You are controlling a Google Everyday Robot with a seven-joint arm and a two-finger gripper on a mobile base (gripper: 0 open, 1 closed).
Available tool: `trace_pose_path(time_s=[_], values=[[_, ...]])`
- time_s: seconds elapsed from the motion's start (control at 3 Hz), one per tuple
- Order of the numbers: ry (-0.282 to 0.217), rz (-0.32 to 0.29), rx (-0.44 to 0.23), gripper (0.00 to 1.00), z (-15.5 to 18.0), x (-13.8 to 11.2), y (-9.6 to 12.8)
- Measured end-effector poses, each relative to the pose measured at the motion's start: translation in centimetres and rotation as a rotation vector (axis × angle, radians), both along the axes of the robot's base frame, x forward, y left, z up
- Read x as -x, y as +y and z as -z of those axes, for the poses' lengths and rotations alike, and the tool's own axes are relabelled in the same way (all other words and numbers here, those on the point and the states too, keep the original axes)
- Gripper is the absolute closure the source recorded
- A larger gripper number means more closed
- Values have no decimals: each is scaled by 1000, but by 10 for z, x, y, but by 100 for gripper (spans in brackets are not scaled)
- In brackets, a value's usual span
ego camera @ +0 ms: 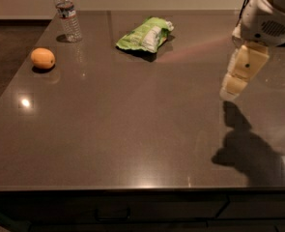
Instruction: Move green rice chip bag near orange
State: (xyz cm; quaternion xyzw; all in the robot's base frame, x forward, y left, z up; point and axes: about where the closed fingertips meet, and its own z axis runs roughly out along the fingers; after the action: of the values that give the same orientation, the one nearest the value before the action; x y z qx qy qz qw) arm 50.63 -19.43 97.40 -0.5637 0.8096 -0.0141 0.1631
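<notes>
The green rice chip bag (pixel 145 34) lies flat at the back middle of the dark table (pixel 132 129), its white label patch facing up. The orange (pixel 43 58) sits at the table's left side, well apart from the bag. My gripper (pixel 234 83) hangs above the table's right side, pointing down, far to the right of the bag and holding nothing that I can see. Its shadow falls on the table below it.
A clear plastic water bottle (pixel 67 16) stands at the back left, behind the orange. The arm's white housing (pixel 270 13) fills the upper right corner and hides what stands behind it. The table's front edge runs along the bottom.
</notes>
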Motion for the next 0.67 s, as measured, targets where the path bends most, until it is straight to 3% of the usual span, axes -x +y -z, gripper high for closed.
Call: trace_pose_path(time_s=[0.67], values=[[-43,125,-78,0,4,-75,27]])
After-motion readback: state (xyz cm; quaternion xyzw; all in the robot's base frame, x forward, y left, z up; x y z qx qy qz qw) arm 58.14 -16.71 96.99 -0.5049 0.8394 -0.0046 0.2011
